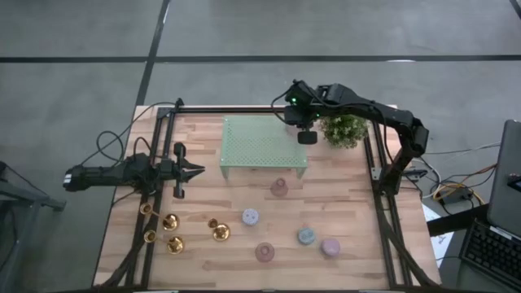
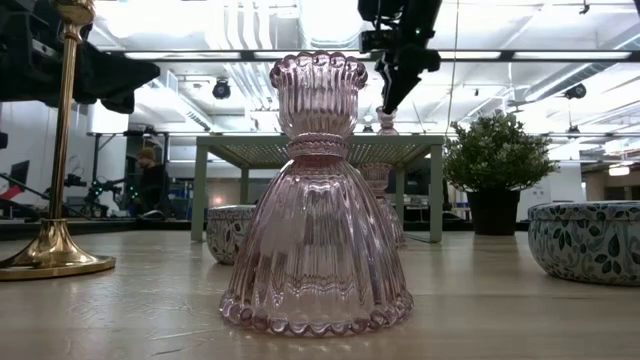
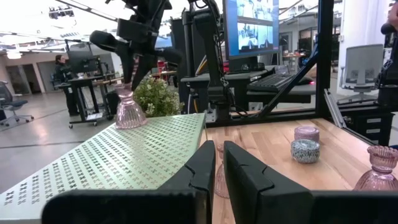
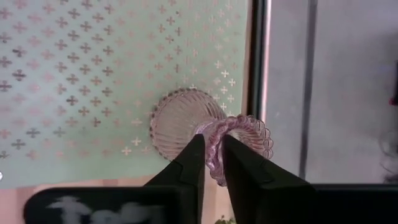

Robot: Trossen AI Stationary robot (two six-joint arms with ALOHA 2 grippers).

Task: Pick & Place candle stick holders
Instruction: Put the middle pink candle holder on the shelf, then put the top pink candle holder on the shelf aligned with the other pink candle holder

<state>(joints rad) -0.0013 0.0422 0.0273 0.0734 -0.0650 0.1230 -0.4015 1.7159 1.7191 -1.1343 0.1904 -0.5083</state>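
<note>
On the left of the desk (image 1: 342, 212), the left end effector (image 1: 198, 171) waits well above the wood with its fingers closed on nothing, pointing toward the green perforated shelf (image 1: 260, 146). In front of it, near the desk's left front corner, the brass candle stick holders (image 1: 172, 242) lie in a loose cluster, one more (image 1: 220, 233) a little to their right. Pink glass holders (image 1: 279, 188) and pastel candles (image 1: 306, 236) are scattered across the middle and right. At the shelf's far right corner, the right end effector (image 4: 210, 154) pinches the rim of a pink glass holder (image 4: 186, 121) that stands on the shelf, beside the small potted plant (image 1: 343, 129).
</note>
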